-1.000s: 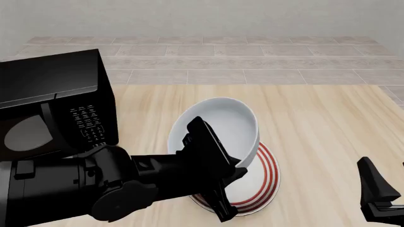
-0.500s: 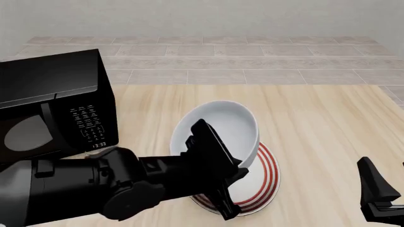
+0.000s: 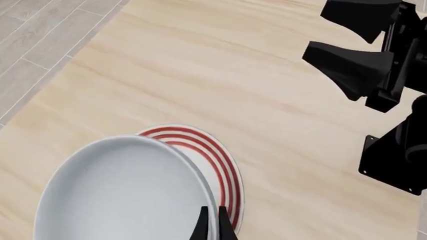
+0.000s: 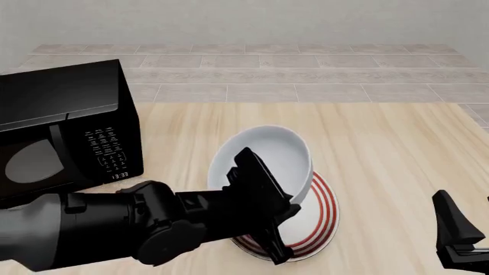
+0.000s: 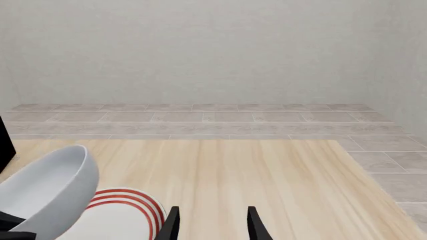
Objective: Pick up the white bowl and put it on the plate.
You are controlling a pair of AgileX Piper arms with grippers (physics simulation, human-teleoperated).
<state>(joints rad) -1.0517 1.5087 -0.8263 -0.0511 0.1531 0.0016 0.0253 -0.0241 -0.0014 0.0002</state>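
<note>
left claw (image 3: 212, 225) pinching rim of glossy white deep bowl (image 4: 267, 157), tilted over red-ringed flat plate (image 4: 317, 220), black microwave (image 4: 65, 123) left on wooden counter (image 4: 382, 149), right claw (image 5: 210, 225) apart, holding nothing

Even, bright, shadowless simulated light fills all views; the white bowl (image 4: 267, 157) shows soft grey shading, and edges stay sharp without blur or glare.

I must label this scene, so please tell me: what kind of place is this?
Probably a simulated kitchen: a black microwave on a wooden table, plus a white bowl and plate.
</note>
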